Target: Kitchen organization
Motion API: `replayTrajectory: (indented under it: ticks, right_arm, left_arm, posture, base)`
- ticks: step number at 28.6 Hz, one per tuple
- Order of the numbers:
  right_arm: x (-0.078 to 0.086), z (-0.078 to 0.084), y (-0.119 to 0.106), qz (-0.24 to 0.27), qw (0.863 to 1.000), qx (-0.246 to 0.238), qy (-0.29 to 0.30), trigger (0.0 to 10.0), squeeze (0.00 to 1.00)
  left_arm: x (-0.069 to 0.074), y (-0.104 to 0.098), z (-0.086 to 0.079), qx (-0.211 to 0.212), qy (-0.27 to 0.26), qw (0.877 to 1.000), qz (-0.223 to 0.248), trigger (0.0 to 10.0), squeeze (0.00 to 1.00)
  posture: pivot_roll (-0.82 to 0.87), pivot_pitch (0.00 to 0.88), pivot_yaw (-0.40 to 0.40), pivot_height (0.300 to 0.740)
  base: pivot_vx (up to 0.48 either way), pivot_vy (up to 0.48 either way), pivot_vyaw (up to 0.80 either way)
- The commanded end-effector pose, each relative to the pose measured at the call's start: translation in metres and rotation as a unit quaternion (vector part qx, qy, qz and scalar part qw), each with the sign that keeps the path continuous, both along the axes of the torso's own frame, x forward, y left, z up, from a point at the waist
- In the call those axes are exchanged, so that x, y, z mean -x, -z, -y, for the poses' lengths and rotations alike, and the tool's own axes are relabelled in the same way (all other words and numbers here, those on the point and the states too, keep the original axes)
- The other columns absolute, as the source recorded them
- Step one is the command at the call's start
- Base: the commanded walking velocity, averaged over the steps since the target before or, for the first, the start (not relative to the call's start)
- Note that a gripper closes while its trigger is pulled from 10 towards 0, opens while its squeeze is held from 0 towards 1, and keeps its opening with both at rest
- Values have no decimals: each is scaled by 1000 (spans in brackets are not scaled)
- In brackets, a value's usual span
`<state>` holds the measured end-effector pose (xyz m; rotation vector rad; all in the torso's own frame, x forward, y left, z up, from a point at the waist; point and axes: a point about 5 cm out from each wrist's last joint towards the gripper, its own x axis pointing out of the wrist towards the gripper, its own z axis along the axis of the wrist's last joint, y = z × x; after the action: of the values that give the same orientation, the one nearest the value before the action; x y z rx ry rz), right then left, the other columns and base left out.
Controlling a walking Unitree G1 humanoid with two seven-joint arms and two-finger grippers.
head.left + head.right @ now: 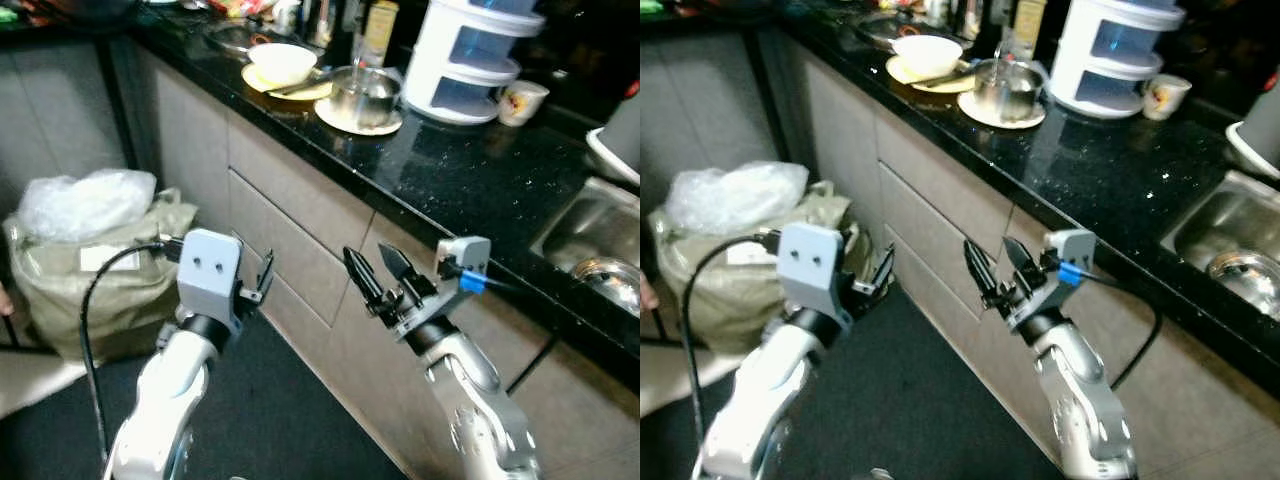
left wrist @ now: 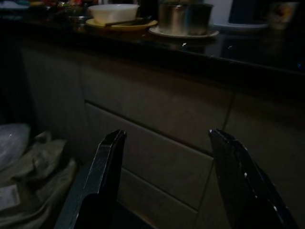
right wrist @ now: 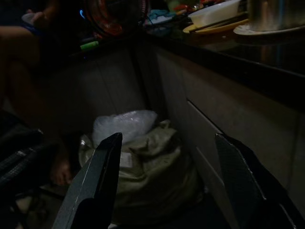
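A black stone counter [image 1: 460, 170] runs along the right above grey drawers [image 1: 290, 250]. On it stand a white bowl [image 1: 282, 62] on a yellow plate [image 1: 255, 82], a steel pot [image 1: 365, 95] on a white plate [image 1: 335, 118], a white tiered container [image 1: 470, 60] and a mug [image 1: 520, 100]. Both arms are raised in front of the drawers, below the counter's edge. My left gripper [image 2: 167, 136] is open and holds nothing, facing a drawer front. My right gripper [image 1: 368, 255] is also open with nothing between its fingers.
A steel sink [image 1: 590, 235] is set into the counter at the far right. A stuffed olive bag [image 1: 90, 260] topped with clear plastic sits on the dark floor at the left, by the cabinet. Part of a person [image 3: 59, 169] shows beside the bag.
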<state>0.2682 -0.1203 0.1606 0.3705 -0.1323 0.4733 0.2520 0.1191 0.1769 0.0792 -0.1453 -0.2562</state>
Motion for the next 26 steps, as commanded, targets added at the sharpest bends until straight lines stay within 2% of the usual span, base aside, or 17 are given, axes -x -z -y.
replayTrajectory:
  ticks: [1,6,10,18,26]
  right_arm:
    - [1,5,0,2,1000,-5,7,10000,0]
    - [-1,3,-6,14,1000,-15,0,10000,0]
    - [-7,5,-13,30,999,-13,31,10000,0]
    - [-11,6,-12,27,998,-5,54,10000,0]
    - [-12,2,-9,24,999,11,47,10000,0]
  left_arm:
    - [0,3,1,2,6,1000,-9,10000,0]
    - [0,4,1,5,7,1000,-8,10000,0]
    - [-1,4,0,8,6,1000,-9,10000,0]
    - [-1,3,0,6,5,1000,-7,10000,0]
    - [-1,3,1,3,11,1000,-5,10000,0]
  posture:
    - [146,13,-176,740]
    - [148,14,-172,740]
    - [151,14,-172,740]
    - [154,15,-173,740]
    - [154,17,-174,740]
  base:
    - [0,0,0]
    - [327,0,0]
    - [364,0,0]
    - [378,0,0]
    - [379,0,0]
